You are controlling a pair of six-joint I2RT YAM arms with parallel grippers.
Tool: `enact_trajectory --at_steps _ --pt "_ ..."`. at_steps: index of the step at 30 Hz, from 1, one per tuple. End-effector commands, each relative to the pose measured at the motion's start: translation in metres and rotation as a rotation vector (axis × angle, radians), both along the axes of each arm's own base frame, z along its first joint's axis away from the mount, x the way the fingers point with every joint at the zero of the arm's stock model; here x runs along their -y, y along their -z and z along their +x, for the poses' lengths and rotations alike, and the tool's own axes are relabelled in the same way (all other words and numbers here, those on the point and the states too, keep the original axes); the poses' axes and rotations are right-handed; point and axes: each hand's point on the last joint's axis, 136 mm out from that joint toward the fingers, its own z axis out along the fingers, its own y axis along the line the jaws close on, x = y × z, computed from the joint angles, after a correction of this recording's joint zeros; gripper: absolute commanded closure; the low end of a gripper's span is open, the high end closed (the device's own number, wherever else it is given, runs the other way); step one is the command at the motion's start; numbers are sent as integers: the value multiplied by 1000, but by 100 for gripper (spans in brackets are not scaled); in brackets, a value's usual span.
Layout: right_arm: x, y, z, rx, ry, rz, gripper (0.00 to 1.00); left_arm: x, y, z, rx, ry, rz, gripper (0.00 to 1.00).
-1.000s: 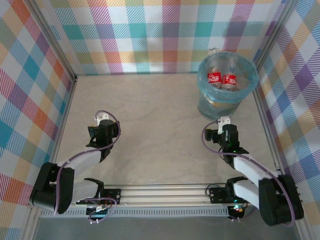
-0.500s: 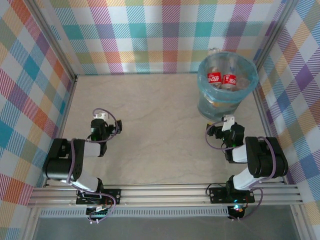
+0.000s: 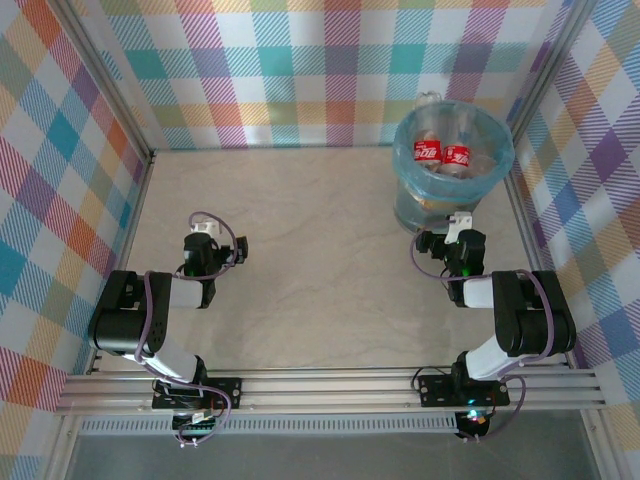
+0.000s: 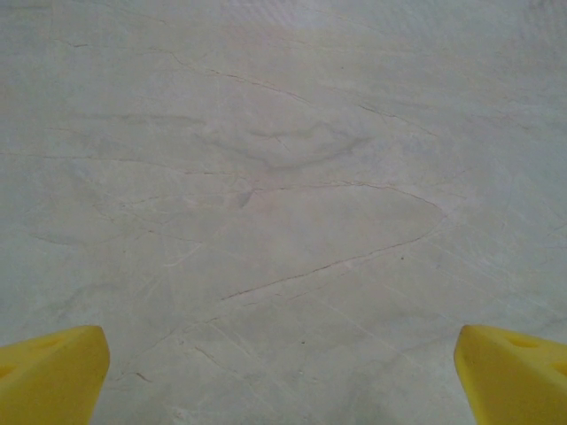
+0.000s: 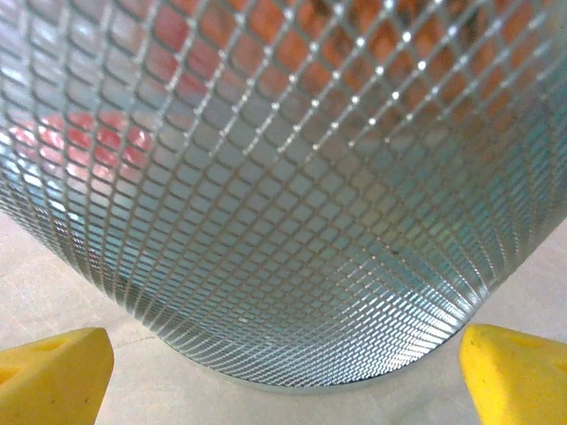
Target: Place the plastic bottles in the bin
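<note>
Plaid walls [image 3: 300,70] close in the worktop [image 3: 320,270] on three sides, and a metal rail [image 3: 330,385] runs along its near edge. The bin [image 3: 412,200] stands in the far right corner, close to the right wall. The bottles [image 3: 428,154] lie inside it, two with red labels uppermost.

From above the bin reads as a round tub with a translucent light-blue liner folded over the rim. The right wrist view shows what the top view does not: a wall of fine diamond metal mesh, curved, with red and orange shapes blurred behind it. The right end effector [image 5: 283,381] faces this wall just beside the bin's base, released, its yellow fingertips [image 5: 53,372] wide apart with nothing between them.

The left end effector [image 4: 283,381] is well apart from the bin on the left side, also released, over bare worktop. That surface is pale, matt and stone-like, crossed by thin veins. Both arms are folded back towards their bases.
</note>
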Motion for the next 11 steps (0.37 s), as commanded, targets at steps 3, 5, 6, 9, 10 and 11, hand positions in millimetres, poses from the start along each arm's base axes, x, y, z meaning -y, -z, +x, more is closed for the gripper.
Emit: enact_trajectory --at_steps 3,5,6,9,10,11 --pt "0 -6 3 12 3 -5 0 1 -13 8 44 -5 -4 0" --pt "-1 -6 3 12 2 -4 0 1 -13 9 40 -7 -1 0" --pt "-1 -6 3 12 2 -4 0 1 -13 9 40 -8 -1 0" --pt "0 -6 3 13 3 -4 0 1 -14 9 44 -9 5 0" --pt "0 -6 3 12 3 -5 0 2 -13 8 44 -7 4 0" --pt "-1 -6 3 12 2 -4 0 2 -14 8 46 -8 2 0"
